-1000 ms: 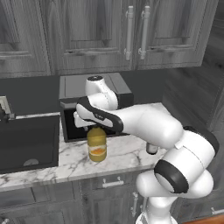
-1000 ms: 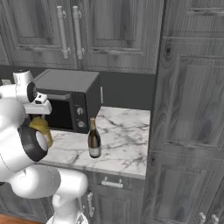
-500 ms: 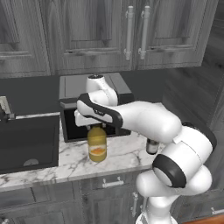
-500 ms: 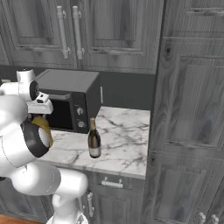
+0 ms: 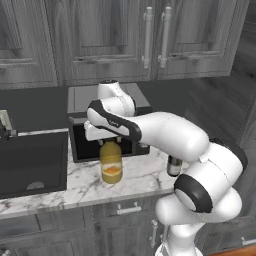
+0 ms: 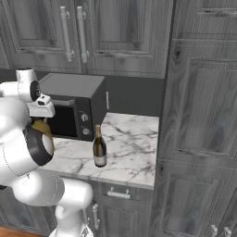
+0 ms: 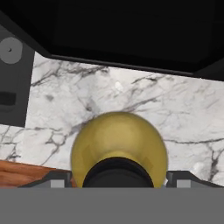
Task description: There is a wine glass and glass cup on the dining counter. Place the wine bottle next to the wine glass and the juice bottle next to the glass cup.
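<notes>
The squat yellow juice bottle [image 5: 111, 162] [image 6: 41, 127] [image 7: 118, 140] is held upright just above the narrow marble worktop [image 5: 145, 176], right in front of the microwave. My gripper [image 5: 111, 142] [image 7: 118, 179] is straight above it and closed on its top. In the hand view its fingertips [image 7: 52, 180] flank the black cap. The slim dark wine bottle [image 6: 99, 148] [image 5: 173, 165] stands upright further right on the same worktop, partly hidden by my arm in the left base view. The wine glass, the glass cup and the dining counter are out of view.
A dark microwave [image 5: 80, 100] [image 6: 69, 88] stands close behind the juice bottle. A black sink [image 5: 30, 165] lies to the left. Grey wall cabinets hang overhead, and a tall cabinet [image 6: 199, 115] bounds the worktop on the right.
The hand has risen slightly with the juice bottle. The wine bottle stands where it was.
</notes>
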Robot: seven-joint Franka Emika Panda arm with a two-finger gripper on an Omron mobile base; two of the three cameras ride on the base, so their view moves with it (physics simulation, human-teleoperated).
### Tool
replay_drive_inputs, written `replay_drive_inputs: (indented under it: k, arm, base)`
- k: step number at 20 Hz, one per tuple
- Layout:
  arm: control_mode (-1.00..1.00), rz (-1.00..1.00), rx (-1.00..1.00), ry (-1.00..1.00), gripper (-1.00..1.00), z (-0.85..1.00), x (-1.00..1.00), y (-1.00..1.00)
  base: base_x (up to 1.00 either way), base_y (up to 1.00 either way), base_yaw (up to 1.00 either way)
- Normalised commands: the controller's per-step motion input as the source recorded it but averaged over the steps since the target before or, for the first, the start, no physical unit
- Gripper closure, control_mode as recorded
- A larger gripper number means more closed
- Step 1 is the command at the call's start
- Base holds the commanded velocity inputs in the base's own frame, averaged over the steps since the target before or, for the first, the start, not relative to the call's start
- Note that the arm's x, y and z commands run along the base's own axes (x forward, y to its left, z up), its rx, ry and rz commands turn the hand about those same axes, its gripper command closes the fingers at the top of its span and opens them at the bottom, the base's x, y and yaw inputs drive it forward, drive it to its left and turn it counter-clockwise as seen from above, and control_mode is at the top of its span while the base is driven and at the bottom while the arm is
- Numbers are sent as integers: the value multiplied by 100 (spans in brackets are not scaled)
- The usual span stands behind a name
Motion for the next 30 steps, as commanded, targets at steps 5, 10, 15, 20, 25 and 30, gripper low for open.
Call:
replay_drive_inputs:
  k: [5,10,15,20,25,30]
  arm:
    - [-100,0,0,-9,100,45,-26,0]
    - [-100,0,0,-11,100,38,-24,0]
    - [-100,0,0,-1,100,30,-26,0]
    - [-100,0,1,0,100,31,-21,0]
    - [-100,0,2,0,100,32,-22,0]
    - [100,-1,0,0,100,5,-3,0]
  base:
    - [0,0,0]
    - [0,0,0]
    - [0,0,0]
    - [0,0,0]
    - [0,0,0]
    - [0,0,0]
